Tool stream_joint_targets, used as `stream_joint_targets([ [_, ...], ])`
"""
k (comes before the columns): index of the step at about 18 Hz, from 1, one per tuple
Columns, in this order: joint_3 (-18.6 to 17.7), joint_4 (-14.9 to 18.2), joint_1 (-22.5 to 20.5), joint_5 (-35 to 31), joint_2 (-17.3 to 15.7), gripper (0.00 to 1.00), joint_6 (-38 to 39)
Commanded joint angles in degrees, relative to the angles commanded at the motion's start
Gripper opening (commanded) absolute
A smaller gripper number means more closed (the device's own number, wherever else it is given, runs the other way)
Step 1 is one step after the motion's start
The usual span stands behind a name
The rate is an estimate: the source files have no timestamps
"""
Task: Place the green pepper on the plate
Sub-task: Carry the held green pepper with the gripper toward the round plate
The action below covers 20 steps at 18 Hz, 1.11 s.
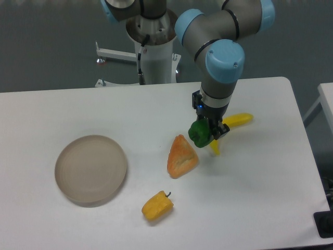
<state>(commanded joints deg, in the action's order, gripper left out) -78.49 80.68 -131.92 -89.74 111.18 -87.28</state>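
The plate point(91, 169) lies at the table's point(62, 109) left. Right of it sits a wedge-shaped piece point(182, 157), with a pepper point(157, 205) in front. Further right, the gripper point(209, 133) holds the green pepper point(199, 132) before a banana point(237, 121).

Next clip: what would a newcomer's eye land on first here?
Probably the gripper right of centre, shut on the green pepper well above the table. Next, the bare plate far left, with an orange wedge and yellow pepper between.
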Motion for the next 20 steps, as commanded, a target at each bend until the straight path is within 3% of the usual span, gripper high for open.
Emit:
stream_joint_targets([
  [8, 0.0, 0.44, 1.23, 0.7, -0.09, 0.2, 0.44],
  [12, -2.45, 0.26, 6.32, 2.19, -0.79, 0.2, 1.4],
  [15, -3.16, 0.0, 11.06, 5.44, -1.93, 0.19, 8.76],
  [20, -3.51, -0.09, 18.62, 5.97, -0.71, 0.18, 16.07],
])
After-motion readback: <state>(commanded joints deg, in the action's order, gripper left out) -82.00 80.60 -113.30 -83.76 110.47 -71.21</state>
